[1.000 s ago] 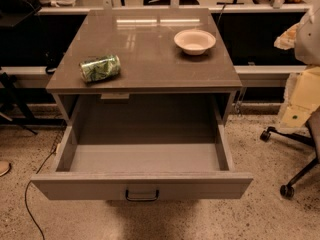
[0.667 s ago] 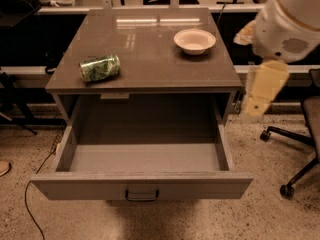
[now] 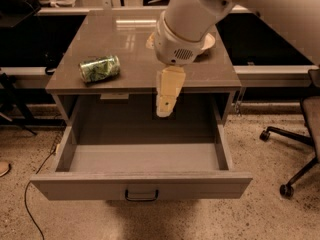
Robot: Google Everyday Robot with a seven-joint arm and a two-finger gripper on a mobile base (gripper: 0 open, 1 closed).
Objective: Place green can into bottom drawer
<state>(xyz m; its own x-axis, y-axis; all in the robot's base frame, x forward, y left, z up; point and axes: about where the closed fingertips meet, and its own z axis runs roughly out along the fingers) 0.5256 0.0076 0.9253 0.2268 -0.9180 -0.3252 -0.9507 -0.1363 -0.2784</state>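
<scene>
Hanging where, that gripper [image 3: 166, 101]?

Just off the front edge of the table [image 3: 135, 54], near its middle, pointing down over the bottom drawer [image 3: 142, 185], which stands pulled out beneath the table. The thick white wrist of the arm [image 3: 192, 19] sits above the tabletop.

Is it spread or closed?

Spread, though from this side it shows only as one pale blade.

And the green can [image 3: 100, 69]?

Lying on its side at the table's front left, well apart from the gripper.

Anything else on the table?

A bowl [image 3: 209, 42] at the back right, mostly hidden behind the arm.

The drawer's handle [image 3: 141, 195]?

Dark, centred on the front panel, well forward of the table's front edge.
</scene>
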